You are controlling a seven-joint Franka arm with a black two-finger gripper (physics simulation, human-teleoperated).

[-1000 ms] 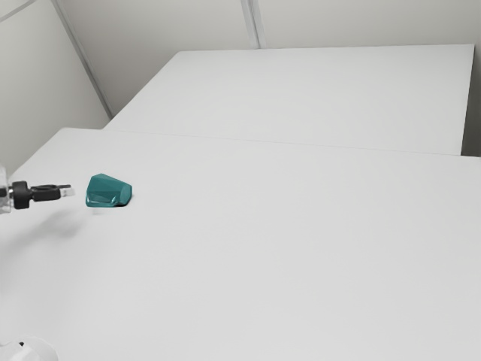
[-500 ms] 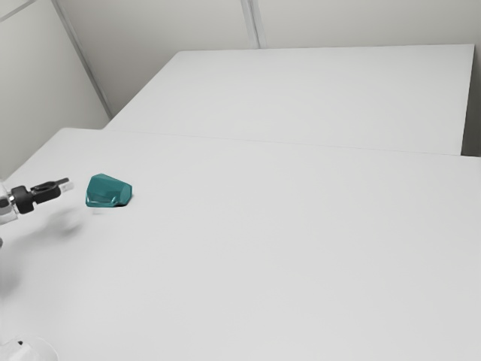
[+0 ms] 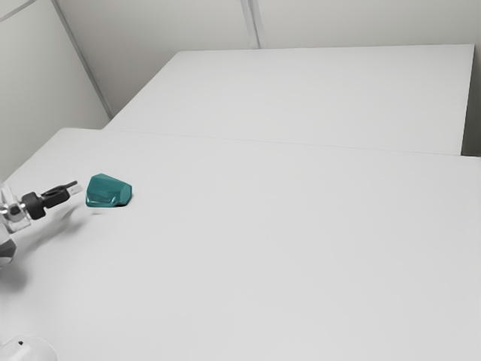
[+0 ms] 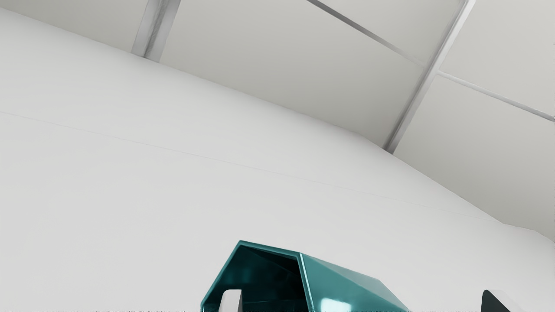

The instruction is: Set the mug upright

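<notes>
- Well, at the exterior view's left your gripper (image 3: 75,186) hangs over the table (image 3: 263,263), tilted slightly upward.
- Its fingers (image 4: 231,302) are spread wide; they look just short of touching the mug, though the overlap in the wrist view makes that hard to judge.
- Just right of them lies your teal mug (image 3: 109,192), on its side, mouth toward the gripper, near the table's far left corner.
- Behind, a second white surface (image 3: 301,94) runs along the table's far edge.

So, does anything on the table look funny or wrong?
Yes, the teal mug looks odd: it's lying on its side on the white table, with its open end facing the gripper's side. Mugs usually stand up on their bottoms. I can't see any spill or crack.
</notes>
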